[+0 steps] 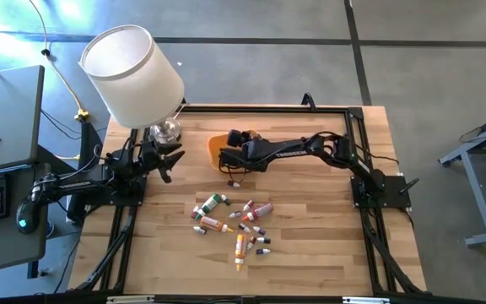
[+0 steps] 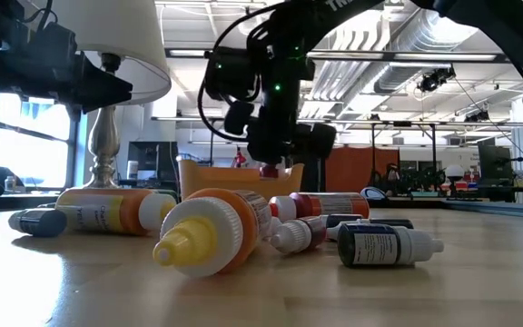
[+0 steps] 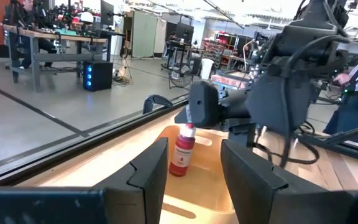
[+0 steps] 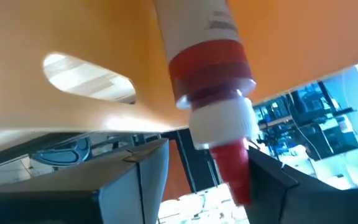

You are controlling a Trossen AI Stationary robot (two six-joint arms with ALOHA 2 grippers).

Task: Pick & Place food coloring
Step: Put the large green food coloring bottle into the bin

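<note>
Left wrist view shows one red food coloring bottle (image 3: 183, 151) standing upright inside the orange tray (image 3: 207, 186), red cap uppermost. The right tool (image 3: 194, 121) sits directly above it; in the right wrist view the bottle (image 4: 207, 74) lies between the two dark fingers (image 4: 135, 180), but contact is not visible, so I cannot tell whether the tool is clamped on it or has let go. Judged from the upright pose on the tray floor, this is the placing step, with the bottle at or near its set-down point.

Most of the remaining food coloring bottles (image 1: 234, 224) lie scattered on their sides in a loose cluster at the middle of the table (image 1: 310, 245), apart from the tray (image 1: 215, 148); one small bottle lies right by the tray's near edge. In the low view the nearest are an orange bottle with a yellow nozzle (image 2: 212, 236) and a dark-labelled bottle (image 2: 389, 245). Most of the task therefore appears still to be done.

The left tool (image 1: 169, 160) waits near the left edge of the table, beside the lamp (image 1: 133, 72), its fingers (image 3: 148, 174) held apart and pointed toward the tray.

The table is light wood planking bordered by a dark metal frame (image 1: 353, 114). Beyond it lies a grey floor and an open workshop with benches and overhead ducting; a person's sleeve (image 3: 356, 118) shows at the edge of the left wrist view.
</note>
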